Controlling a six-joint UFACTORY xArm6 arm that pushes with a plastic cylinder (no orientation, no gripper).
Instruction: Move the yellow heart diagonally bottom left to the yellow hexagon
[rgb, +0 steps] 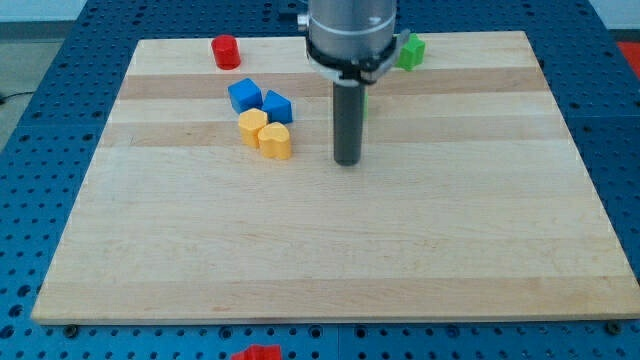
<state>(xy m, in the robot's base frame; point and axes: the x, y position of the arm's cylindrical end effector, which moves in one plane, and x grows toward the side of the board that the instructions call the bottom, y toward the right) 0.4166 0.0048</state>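
Observation:
The yellow heart lies on the wooden board in the upper left part. The yellow hexagon touches it on its upper left side. My tip stands on the board to the right of the yellow heart, with a gap of about a block's width and a half between them. The rod rises from the tip to the arm's grey body at the view's top.
Two blue blocks sit just above the yellow pair, touching them. A red cylinder stands near the board's top edge at the left. A green block sits at the top edge right of the arm, another green bit shows behind the rod.

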